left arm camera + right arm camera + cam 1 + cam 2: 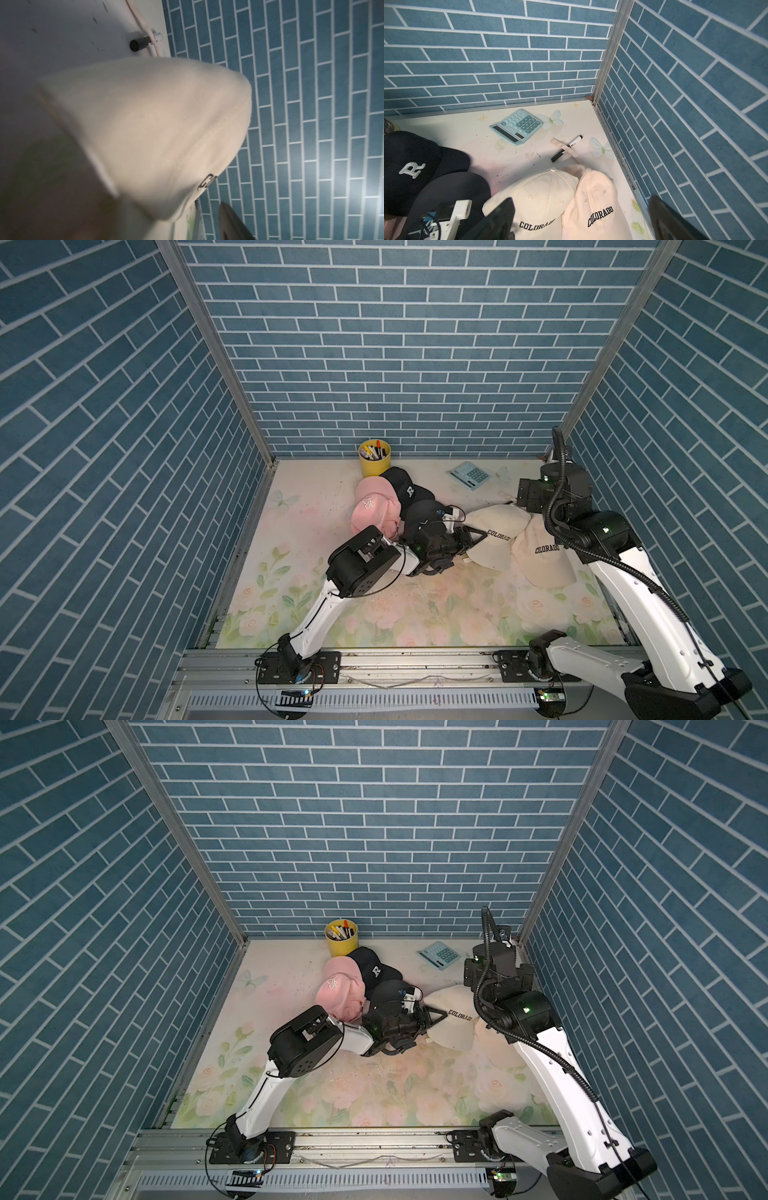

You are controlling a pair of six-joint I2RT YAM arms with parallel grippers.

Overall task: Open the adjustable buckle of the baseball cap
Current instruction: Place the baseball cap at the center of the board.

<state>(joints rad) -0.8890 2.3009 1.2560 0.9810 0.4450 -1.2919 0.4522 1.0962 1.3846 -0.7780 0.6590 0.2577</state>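
Cream cap [492,520] sits against the left claw [476,536], its opening unclear; right claw [580,205] gapes wide, empty.

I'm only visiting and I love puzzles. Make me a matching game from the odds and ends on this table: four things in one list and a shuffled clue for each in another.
Things:
1. calculator
2. marker
3. yellow cup
4. pink cap

Clues:
A. stands upright, holding pens
B. has pale stitching on its front
C. lies flat, keys up
D. has a cream strap lying across it

Pairs: 1-C, 2-D, 3-A, 4-B.
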